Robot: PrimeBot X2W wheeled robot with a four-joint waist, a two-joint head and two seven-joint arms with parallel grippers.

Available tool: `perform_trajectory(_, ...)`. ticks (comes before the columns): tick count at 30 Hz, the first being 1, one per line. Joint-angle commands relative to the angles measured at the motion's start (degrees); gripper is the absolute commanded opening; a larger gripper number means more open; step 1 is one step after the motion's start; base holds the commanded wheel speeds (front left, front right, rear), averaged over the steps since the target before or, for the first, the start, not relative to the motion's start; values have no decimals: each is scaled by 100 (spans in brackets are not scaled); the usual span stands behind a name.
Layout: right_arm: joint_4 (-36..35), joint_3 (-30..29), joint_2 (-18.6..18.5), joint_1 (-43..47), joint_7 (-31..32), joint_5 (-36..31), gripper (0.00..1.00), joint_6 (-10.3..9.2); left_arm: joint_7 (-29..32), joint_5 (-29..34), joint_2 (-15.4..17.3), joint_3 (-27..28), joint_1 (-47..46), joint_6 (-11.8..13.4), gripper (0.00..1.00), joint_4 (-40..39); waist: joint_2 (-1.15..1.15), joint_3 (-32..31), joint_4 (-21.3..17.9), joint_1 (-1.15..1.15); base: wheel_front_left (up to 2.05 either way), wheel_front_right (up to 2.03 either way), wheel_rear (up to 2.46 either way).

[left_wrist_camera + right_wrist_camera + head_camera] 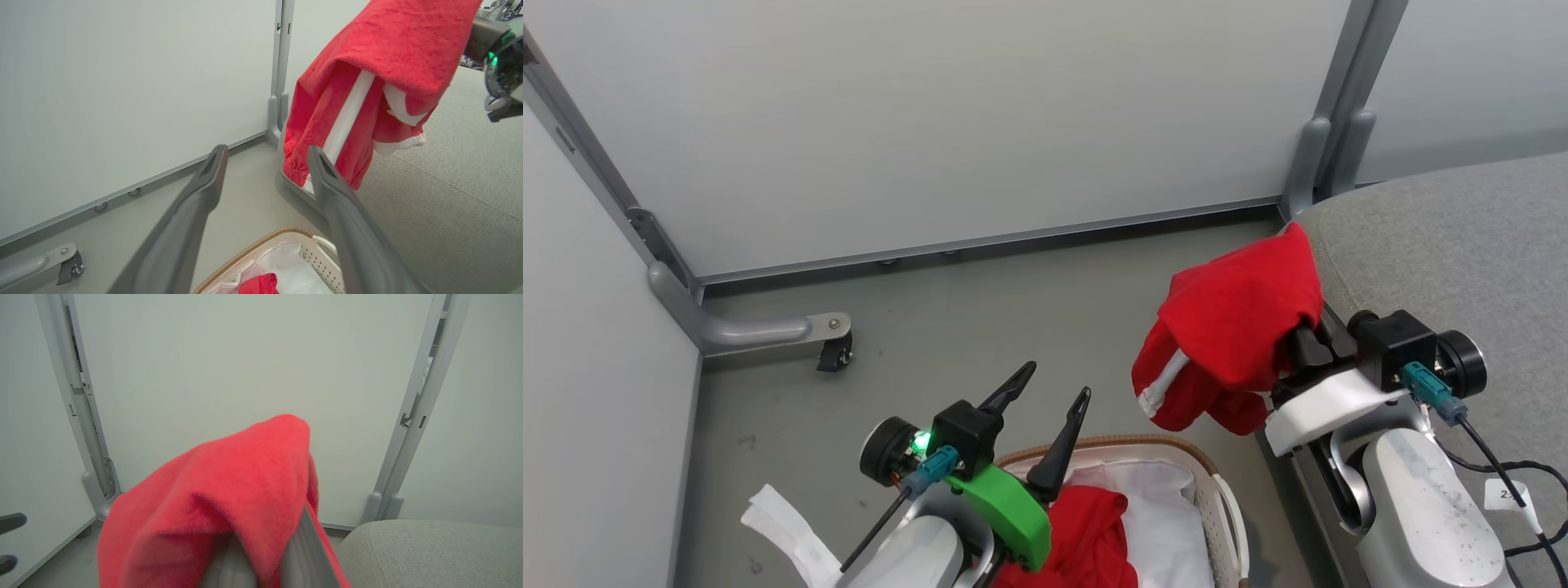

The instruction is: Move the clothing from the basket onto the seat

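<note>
My right gripper (1298,343) is shut on a red garment (1233,327) with a white stripe. It holds the garment in the air at the left edge of the light grey seat (1445,229), and the cloth drapes over and hides the fingers. In the right wrist view the garment (229,477) covers the fingers (302,547), with the seat (429,551) to the right. My left gripper (1054,392) stands open over the white basket (1176,445), holding nothing. Another red garment (1094,523) lies on the basket's white liner. The left wrist view shows the hanging garment (380,61) beyond the left gripper (267,153).
White partition walls with grey posts close off the back and left. A grey foot with a caster (833,351) juts onto the floor at the left. A white cloth strip (784,523) hangs from my left arm. Black cables (1503,465) trail by the right arm.
</note>
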Motion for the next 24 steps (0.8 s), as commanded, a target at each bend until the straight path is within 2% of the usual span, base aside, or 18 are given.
perform_trajectory(1,-35,-32,-22,-7,-29,-44,0,-4,-2,70,-18,58,115,-24,100,-39,0,29,-60,0,0,0,0)
perform_trajectory(7,-107,-104,-23,-125,-29,-98,0,-5,-3,267,-125,177,253,-54,100,-180,0,212,-478,0,0,0,0)
perform_trajectory(18,-289,-353,-19,-263,-29,-216,0,-5,-1,592,-167,268,88,-67,100,-506,0,878,-1712,0,0,0,0)
perform_trajectory(24,-348,-459,-16,-187,-29,-135,0,-5,-1,648,-164,176,-24,-68,100,-516,0,1101,-2193,0,0,0,0)
